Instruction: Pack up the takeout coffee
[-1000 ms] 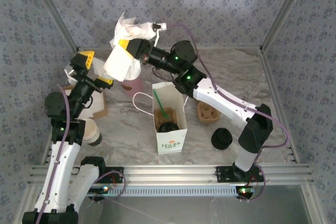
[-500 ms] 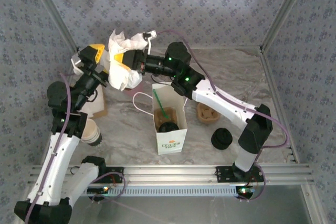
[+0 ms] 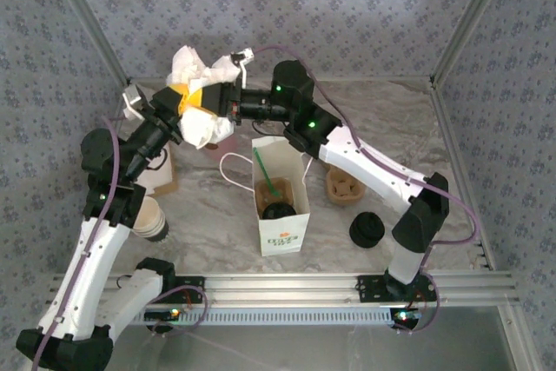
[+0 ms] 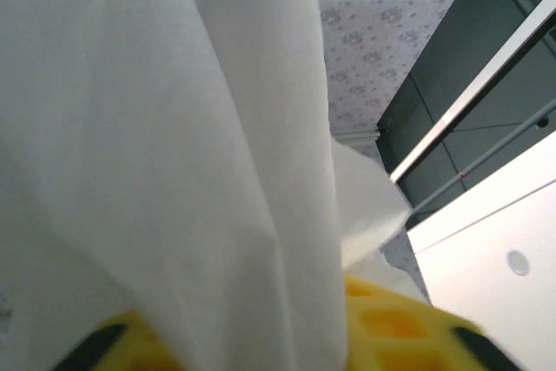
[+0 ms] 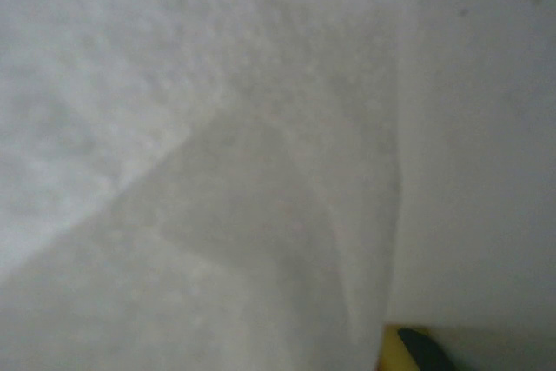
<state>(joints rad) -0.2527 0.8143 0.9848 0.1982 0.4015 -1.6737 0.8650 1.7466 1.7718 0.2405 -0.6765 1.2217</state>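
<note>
Seen from above, the right gripper (image 3: 205,96) was clamped shut on a crumpled white paper napkin (image 3: 193,67) at the far left of the grey marbled desk (image 3: 391,128). The left gripper (image 3: 178,109) met the same napkin from the left. In the left wrist view its yellow fingers (image 4: 391,323) showed on either side of a fold, but whether it was closed on the napkin could not be told. The takeout coffee, a small paper cup with a round black plastic lid (image 3: 278,210), stood inside the open white paper bag (image 3: 287,234) at mid-desk, well apart from both grippers.
</note>
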